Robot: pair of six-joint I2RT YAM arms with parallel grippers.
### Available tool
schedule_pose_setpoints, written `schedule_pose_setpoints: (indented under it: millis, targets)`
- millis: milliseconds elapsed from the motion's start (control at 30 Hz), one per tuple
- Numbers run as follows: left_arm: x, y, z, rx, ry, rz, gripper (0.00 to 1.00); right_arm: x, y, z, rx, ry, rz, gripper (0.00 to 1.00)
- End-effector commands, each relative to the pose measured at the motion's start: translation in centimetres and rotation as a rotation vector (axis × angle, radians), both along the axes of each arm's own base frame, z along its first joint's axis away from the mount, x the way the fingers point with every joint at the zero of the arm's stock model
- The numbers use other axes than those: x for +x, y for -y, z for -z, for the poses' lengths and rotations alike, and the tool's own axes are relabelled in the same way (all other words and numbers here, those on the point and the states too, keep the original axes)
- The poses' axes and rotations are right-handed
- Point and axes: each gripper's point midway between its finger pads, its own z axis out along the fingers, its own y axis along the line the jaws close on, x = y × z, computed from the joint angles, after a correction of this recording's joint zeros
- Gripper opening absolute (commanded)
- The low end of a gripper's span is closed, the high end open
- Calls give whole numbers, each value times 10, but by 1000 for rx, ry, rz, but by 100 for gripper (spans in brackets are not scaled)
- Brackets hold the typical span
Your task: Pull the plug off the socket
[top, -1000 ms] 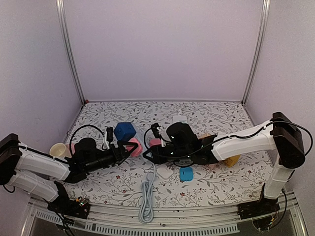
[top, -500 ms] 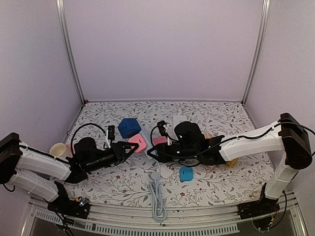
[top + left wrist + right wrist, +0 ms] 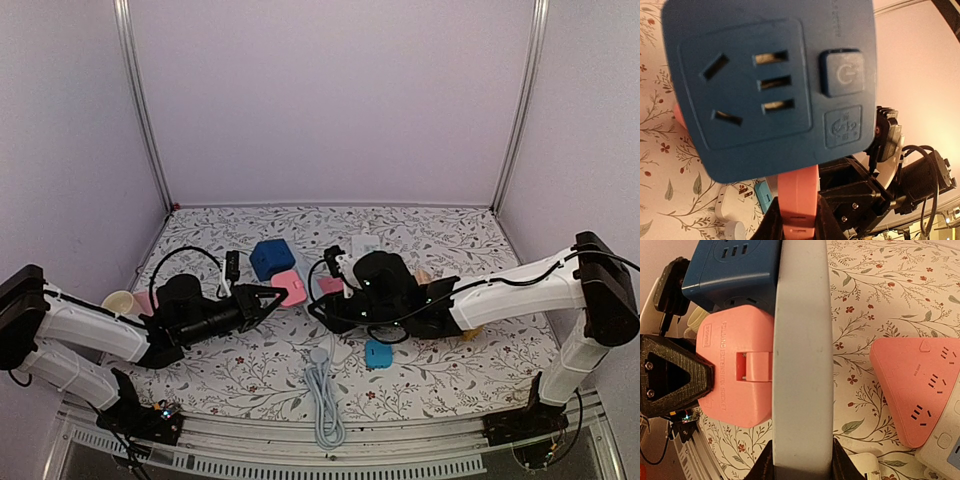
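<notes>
The grey power strip, pinched in the right gripper [image 3: 801, 462] mid-table across the pink socket [image 3: 735, 365] — itself clamped by the left gripper [image 3: 799, 220] — looks smooth, so a hard tug could slip off it or wrench the socket loose, toppling the blue cube [image 3: 732, 267] touching it.

Landmark: blue cube socket [image 3: 270, 258].
- Behind it: bare table [image 3: 420, 225] to the back wall, open passage.
- Just right-front: pink extension socket [image 3: 291, 288] in left gripper [image 3: 272, 299]; right gripper [image 3: 322, 295] with grey power strip close beside; narrow gap only.
- Further right: white power strip [image 3: 365, 244].
- Toward arm bases: grey cable [image 3: 322, 395], small blue adapter [image 3: 378, 353].
- Far left: cup [image 3: 118, 302].
</notes>
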Motion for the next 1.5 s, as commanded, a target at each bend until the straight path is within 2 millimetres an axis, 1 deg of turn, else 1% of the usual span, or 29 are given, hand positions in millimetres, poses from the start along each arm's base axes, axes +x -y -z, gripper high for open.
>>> schedule_pose_setpoints:
  millis: [0, 133, 267, 433, 667, 933, 1033, 1133, 1300, 1467]
  targets:
    - [-2, 5, 1, 29, 7, 13, 0, 28, 24, -28, -7, 111, 164, 2]
    - [0, 4, 1, 37, 1, 2, 0, 35, 38, -20, -51, 114, 242, 2]
    - [1, 6, 4, 51, -11, 0, 0, 41, 47, -16, -74, 112, 302, 2]
    - [2, 7, 7, 56, -21, -1, 0, 44, 53, -12, -93, 107, 344, 2]
    - [0, 6, 8, 50, -29, -3, 0, 50, 67, -3, -128, 91, 420, 2]
    - [-4, 5, 8, 11, -60, -6, 0, 55, 81, 0, -157, 104, 483, 2]
    - [-4, 5, 6, 3, -63, -12, 0, 55, 84, 1, -171, 111, 495, 2]
    - [-3, 4, 6, 14, -70, -22, 0, 54, 82, -1, -169, 117, 481, 2]
    - [0, -2, 22, 76, -101, -59, 0, 51, 77, -10, -143, 117, 444, 2]
    - [4, -12, 49, 187, -139, -95, 0, 46, 73, -21, -102, 115, 408, 2]
